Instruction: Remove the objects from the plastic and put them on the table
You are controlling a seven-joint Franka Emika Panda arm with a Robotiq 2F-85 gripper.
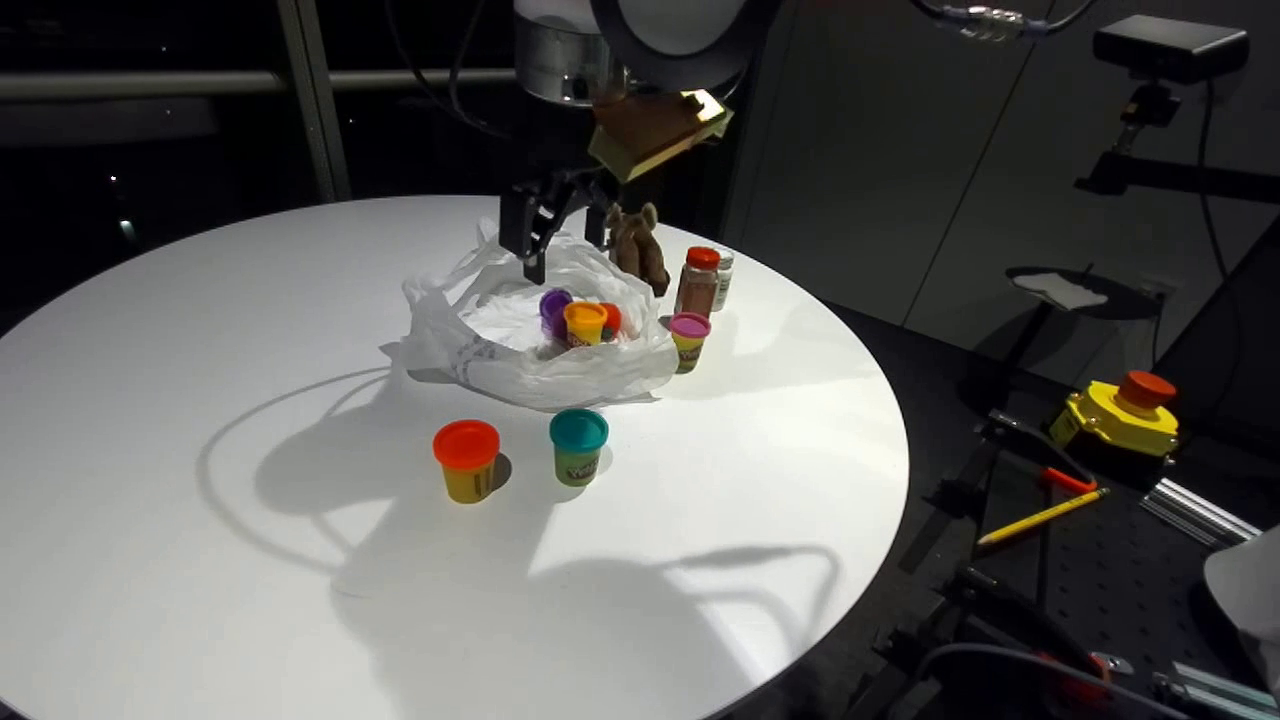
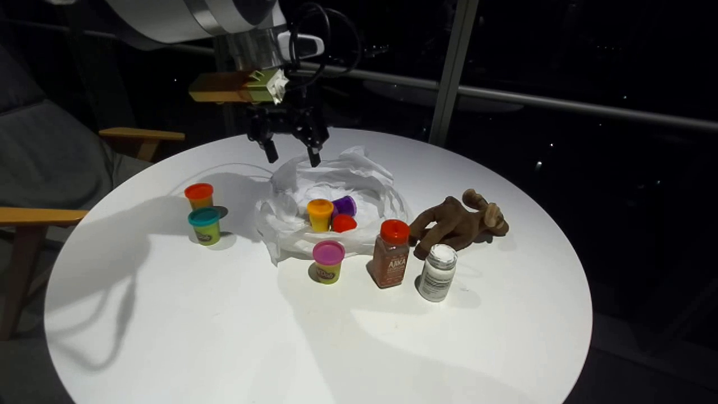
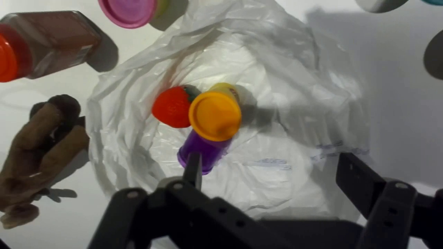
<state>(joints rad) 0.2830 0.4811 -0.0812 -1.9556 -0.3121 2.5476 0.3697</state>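
Observation:
A white plastic bag (image 1: 440, 340) (image 2: 280, 241) (image 3: 304, 69) lies open on the white table (image 1: 150, 520). Inside stands a tub with an orange-yellow lid (image 1: 586, 322) (image 2: 320, 216) (image 3: 215, 116). Touching it or close beside it are a purple cup (image 1: 553, 308) (image 2: 344, 206) (image 3: 199, 152), lying tilted, and a red strawberry (image 1: 612, 318) (image 2: 344, 223) (image 3: 172, 107), partly hidden in an exterior view. My gripper (image 1: 567, 245) (image 2: 293, 155) (image 3: 270, 166) is open and empty above the bag. In the wrist view its left finger overlaps the purple cup's edge; bare plastic shows between the fingers.
Outside the bag stand a red-lidded tub (image 1: 467, 460), a teal-lidded tub (image 1: 578, 447) and a pink-lidded tub (image 2: 327, 262). A red-capped spice jar (image 2: 391, 255), a white jar (image 2: 437, 274) and a brown toy animal (image 2: 457, 221) stand or lie close to the bag.

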